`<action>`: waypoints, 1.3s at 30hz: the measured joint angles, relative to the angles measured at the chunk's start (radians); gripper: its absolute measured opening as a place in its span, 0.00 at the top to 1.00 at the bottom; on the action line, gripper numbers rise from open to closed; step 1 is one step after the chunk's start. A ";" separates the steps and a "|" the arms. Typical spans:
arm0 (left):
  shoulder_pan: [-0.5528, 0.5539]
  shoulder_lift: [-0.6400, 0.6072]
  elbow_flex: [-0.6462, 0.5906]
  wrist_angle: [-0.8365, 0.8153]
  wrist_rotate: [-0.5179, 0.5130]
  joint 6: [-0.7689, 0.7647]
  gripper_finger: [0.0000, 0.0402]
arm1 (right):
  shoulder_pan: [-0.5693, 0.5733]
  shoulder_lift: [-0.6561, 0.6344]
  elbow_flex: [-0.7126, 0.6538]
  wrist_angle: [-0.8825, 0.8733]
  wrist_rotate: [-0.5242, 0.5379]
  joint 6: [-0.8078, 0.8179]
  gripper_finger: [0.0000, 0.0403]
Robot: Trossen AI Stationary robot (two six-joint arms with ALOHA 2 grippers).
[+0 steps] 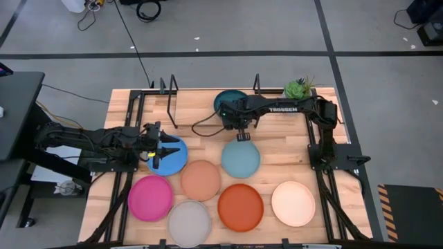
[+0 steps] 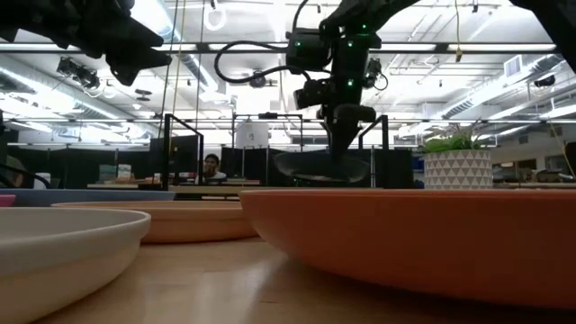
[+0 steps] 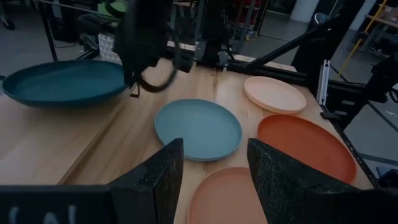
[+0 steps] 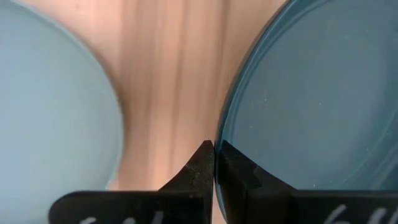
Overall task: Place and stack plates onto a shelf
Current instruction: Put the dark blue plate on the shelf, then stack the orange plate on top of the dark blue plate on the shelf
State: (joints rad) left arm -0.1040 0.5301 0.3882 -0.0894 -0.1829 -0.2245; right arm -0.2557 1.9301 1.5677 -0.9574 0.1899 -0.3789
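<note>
The dark teal plate [image 1: 225, 101] is over the right part of the light-wood shelf [image 1: 194, 107], held by my right gripper [image 1: 241, 133], which is shut on it. It also shows in the left wrist view [image 3: 62, 81] and the low view [image 2: 310, 168]. My left gripper [image 3: 211, 174] is open and hovers above the blue plate [image 1: 173, 158], touching nothing. Flat on the table lie the pale blue plate [image 1: 241, 158], tan plate [image 1: 201, 180], pink plate [image 1: 151, 197], grey plate [image 1: 189, 221], orange plate [image 1: 241, 206] and cream plate [image 1: 293, 203]. My right gripper pinches the dark teal plate's rim [image 4: 219, 134] on the side facing the pale blue plate, one finger outside the rim and one over the plate's inside. The fingers come from above, pointing down. The plate stays about level and looks raised just above the shelf plank.
A potted green plant [image 1: 299, 88] stands at the table's far right, beside the right arm. Black uprights [image 1: 169, 86] rise at the shelf's ends. Black frame rails run along both table sides. Bare wood lies between the shelf and the rows of plates.
</note>
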 joint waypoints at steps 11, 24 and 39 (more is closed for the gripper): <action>0.000 0.000 0.000 -0.022 0.000 0.000 0.54 | -0.021 0.030 -0.004 0.015 -0.004 -0.026 0.95; 0.000 0.000 0.000 -0.052 0.000 -0.027 0.54 | -0.024 0.050 -0.004 -0.003 0.030 -0.005 0.91; 0.000 0.000 0.000 -0.082 0.000 -0.031 0.54 | 0.020 0.037 0.032 -0.069 0.086 0.081 0.74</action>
State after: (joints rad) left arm -0.1041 0.5301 0.3882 -0.1710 -0.1825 -0.2560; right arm -0.2354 1.9676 1.5997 -1.0263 0.2756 -0.2981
